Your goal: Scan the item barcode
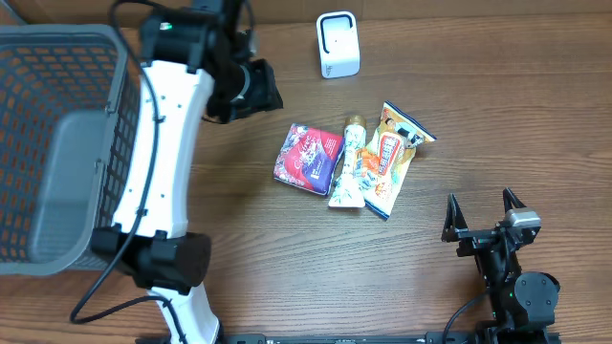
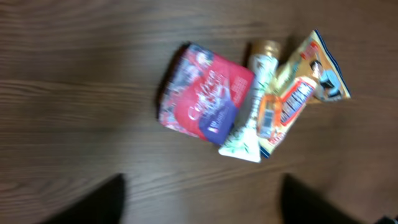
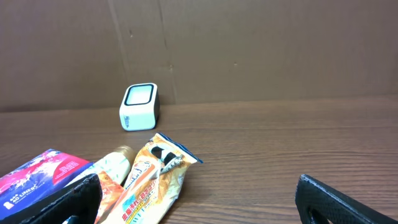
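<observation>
Neither claw holds anything. The left claw (image 2: pixel 202 190) hangs above the surface (image 1: pixel 287 277) with its fingers (image 2: pixel 102 202) partly open and nothing between them. The right claw (image 3: pixel 198 193) sits low near the front edge, open wider and just as empty.

The goods lie bunched together mid-surface: a red pouch (image 1: pixel 309 158), a tube (image 1: pixel 349 164) and an orange packet (image 1: pixel 392 158). The tube is pressed between the other two and touches both. The scanner (image 1: pixel 338 45) stands well apart at the far side.

We judge the crowding to be the main hazard. A claw coming down on one item can catch its neighbour, dragging the pile or lifting two at once. The pouch and packet lie flat, so fingers that descend too far will scrape the surface, and fingers that stop short will close on air or on a loose corner that slips.

We cannot tell where each barcode sits. An item gripped over its code, or turned with the wrong face toward the scanner window, will not read, and a crinkled wrapper could bend the code. The scanner looks light, so a hasty approach could knock it over.

The left arm runs close beside the basket (image 1: pixel 122 57) and could strike it on a wide swing. Both arms reaching for the cluster together could collide.
</observation>
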### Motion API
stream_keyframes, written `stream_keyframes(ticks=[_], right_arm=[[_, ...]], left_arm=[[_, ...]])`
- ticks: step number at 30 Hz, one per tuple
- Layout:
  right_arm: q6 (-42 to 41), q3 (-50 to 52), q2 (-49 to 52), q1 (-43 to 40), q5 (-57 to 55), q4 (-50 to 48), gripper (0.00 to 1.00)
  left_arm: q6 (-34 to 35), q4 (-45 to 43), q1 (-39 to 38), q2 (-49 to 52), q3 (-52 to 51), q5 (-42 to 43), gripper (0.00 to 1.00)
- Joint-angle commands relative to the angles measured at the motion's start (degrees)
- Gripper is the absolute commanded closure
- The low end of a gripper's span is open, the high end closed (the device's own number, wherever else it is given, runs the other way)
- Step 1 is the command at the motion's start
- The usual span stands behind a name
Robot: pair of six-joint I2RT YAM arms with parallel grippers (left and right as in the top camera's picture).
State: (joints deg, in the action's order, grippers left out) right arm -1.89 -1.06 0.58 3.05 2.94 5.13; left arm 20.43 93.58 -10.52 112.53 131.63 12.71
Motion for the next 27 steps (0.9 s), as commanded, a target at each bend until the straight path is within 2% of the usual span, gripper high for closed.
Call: stream_keyframes(ticks=[1,8,11,17,23,27], right_arm=[[0.24,0.61,-0.42,0.22,-0.33,-0.46,0.00],[0.24,0.61,-0.42,0.22,-0.33,-0.46,0.00],[0.24,0.59,-0.42,0.22,-0.33,-0.46,0.00],[-0.04,0.61,-0.42,0.24,1.64,-1.66,0.00],[-12.68,0.61,-0.42,0.26,27.71,-6.78,0.00],[-19.82,0.57,-0.42,0.26,33.07,-18.84,0.00]], left_arm=[[-2.97,-0.35,5.05,-2.05,0.92,-2.86,0.00],[-3.17,1.18,18.45,-5.44,0.92,11.54,0.00],[-8.98,2.25,22.62,-7.30,0.92,17.33,0.00],[-13.18,2.78,27.36,-12.96,0.92,16.02,0.00],[-13.11,3.21,31.76,-17.59,0.92,9.31,0.00],[-13.14,3.21,32.35,-18.21,0.92,4.76,0.00]])
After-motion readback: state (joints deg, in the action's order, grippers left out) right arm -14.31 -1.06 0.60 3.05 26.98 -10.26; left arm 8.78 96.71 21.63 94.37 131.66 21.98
